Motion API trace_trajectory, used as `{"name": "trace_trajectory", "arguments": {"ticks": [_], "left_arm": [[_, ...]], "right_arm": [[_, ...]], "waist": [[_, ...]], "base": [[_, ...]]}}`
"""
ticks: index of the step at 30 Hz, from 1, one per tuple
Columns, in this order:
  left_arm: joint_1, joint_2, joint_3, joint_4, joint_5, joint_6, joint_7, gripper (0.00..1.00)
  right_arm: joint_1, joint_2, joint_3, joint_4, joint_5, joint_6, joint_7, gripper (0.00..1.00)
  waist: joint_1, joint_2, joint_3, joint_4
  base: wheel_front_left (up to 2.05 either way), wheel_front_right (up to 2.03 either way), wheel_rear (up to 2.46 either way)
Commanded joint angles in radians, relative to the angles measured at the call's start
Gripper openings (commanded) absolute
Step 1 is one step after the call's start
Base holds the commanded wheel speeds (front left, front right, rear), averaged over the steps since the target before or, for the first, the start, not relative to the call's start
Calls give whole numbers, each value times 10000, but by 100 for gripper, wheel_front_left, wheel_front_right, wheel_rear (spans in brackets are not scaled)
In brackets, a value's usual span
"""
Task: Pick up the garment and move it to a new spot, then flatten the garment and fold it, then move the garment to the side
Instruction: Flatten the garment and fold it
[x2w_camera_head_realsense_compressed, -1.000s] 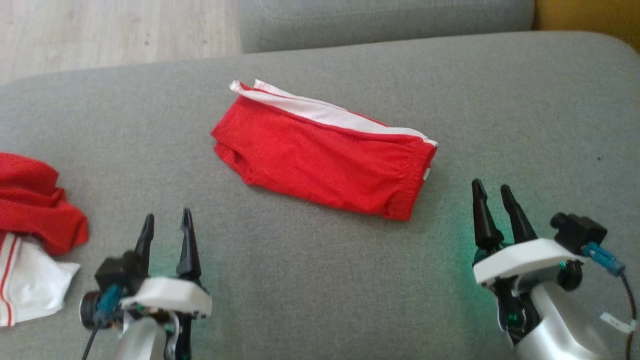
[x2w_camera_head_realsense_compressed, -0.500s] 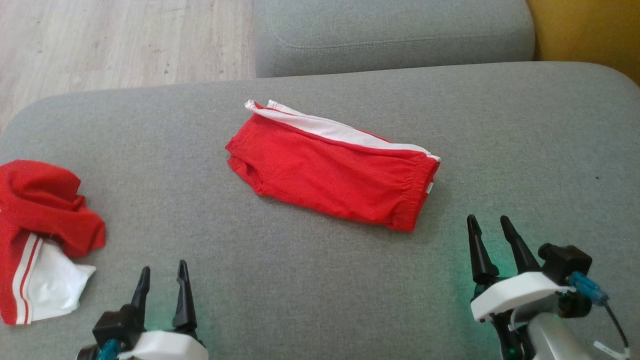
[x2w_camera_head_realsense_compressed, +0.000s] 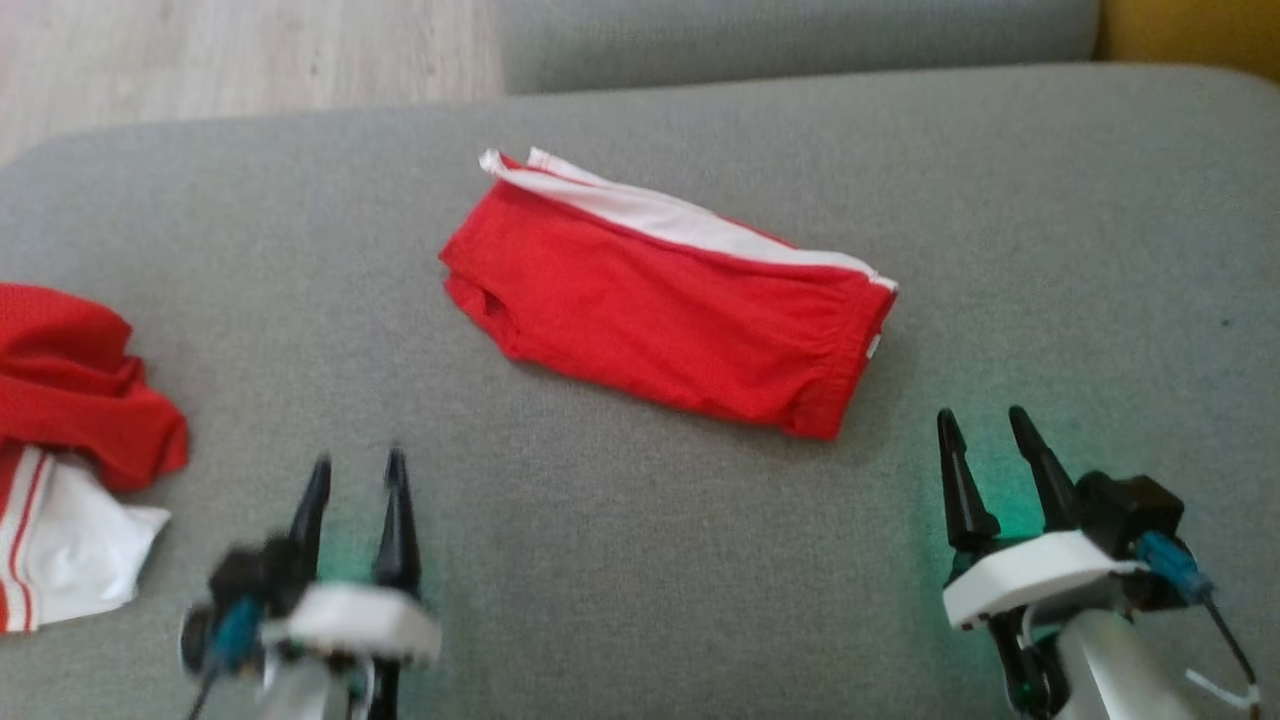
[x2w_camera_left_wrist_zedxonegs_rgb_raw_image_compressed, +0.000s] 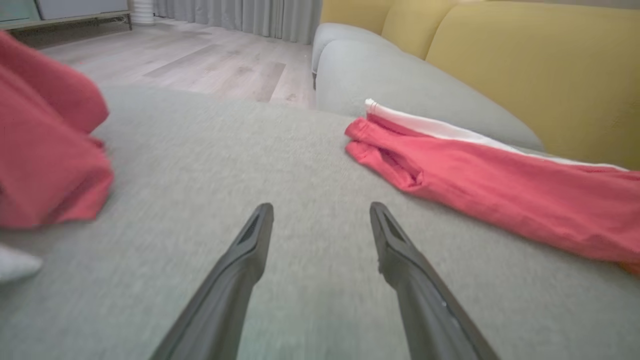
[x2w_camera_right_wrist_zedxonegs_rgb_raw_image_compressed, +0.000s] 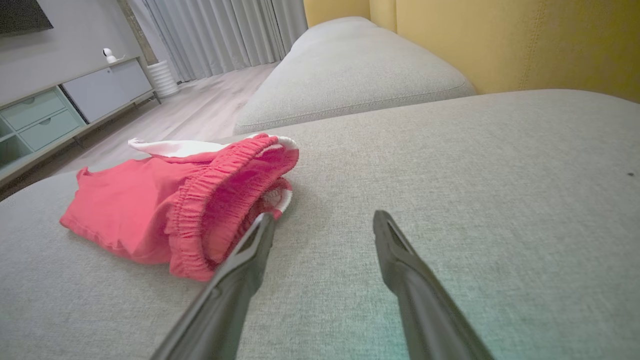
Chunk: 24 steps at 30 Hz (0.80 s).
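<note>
Head view shows you the folded red garment (x2w_camera_head_realsense_compressed: 670, 300) flat on the grey sofa cushion (x2w_camera_head_realsense_compressed: 640, 580), at 1 o'clock from the left gripper (x2w_camera_head_realsense_compressed: 358, 460) and 11 o'clock from the right gripper (x2w_camera_head_realsense_compressed: 980, 413); both stand spread, empty. Pale wood floor (x2w_camera_head_realsense_compressed: 250, 50) lies at 11 o'clock, yellow backrest (x2w_camera_head_realsense_compressed: 1190, 25) at 1 o'clock.

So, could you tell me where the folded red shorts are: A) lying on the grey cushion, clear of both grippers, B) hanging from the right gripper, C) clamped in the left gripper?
A: the folded red shorts lie on the grey cushion, with the left gripper and right gripper open, short of them.
</note>
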Motion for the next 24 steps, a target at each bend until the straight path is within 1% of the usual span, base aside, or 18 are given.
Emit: {"name": "trace_trajectory", "arguments": {"ticks": [1, 6, 7, 11, 16, 17, 21, 24], "left_arm": [[-1077, 25, 176, -92, -57, -111, -97, 100], [-3064, 25, -69, 1177, -234, -381, -97, 100], [-3064, 25, -69, 1177, -234, -381, -97, 100], [-4642, 103, -270, 2672, -173, -503, -74, 100], [-6222, 164, -76, 4120, -398, -532, -87, 100], [-6423, 182, -46, 4352, -411, -520, -89, 100], [-6955, 387, 152, 5257, -410, -157, -93, 100], [-6947, 491, 131, 5520, -218, 100, -95, 100]], "right_arm": [[-550, 95, 227, -418, -138, 67, -108, 100], [-1042, 81, 376, -741, -352, 67, -108, 100], [-1042, 81, 376, -741, -352, 67, -108, 100], [-1355, 90, 385, -955, -304, 67, -108, 100], [-1572, 108, 333, -1144, -330, 67, -108, 100], [-1606, 109, 328, -1178, -333, 67, -108, 100], [-1703, 107, 314, -1296, -412, 67, -109, 100], [-1727, 92, 274, -1406, -496, 67, -109, 100]], "waist": [[-1, 0, 486, -90], [-1, 0, 1306, -365], [-1, 0, 1306, -365], [-1, 0, 1869, -667], [-1, 0, 2439, -1006], [-1, 0, 2524, -1061], [-1, 0, 2742, -1252], [-1, 0, 2771, -1297]], "base": [[0, 0, 0], [0, 0, 0], [0, 0, 0], [0, 0, 0], [0, 0, 0], [0, 0, 0], [0, 0, 0], [0, 0, 0]]}}
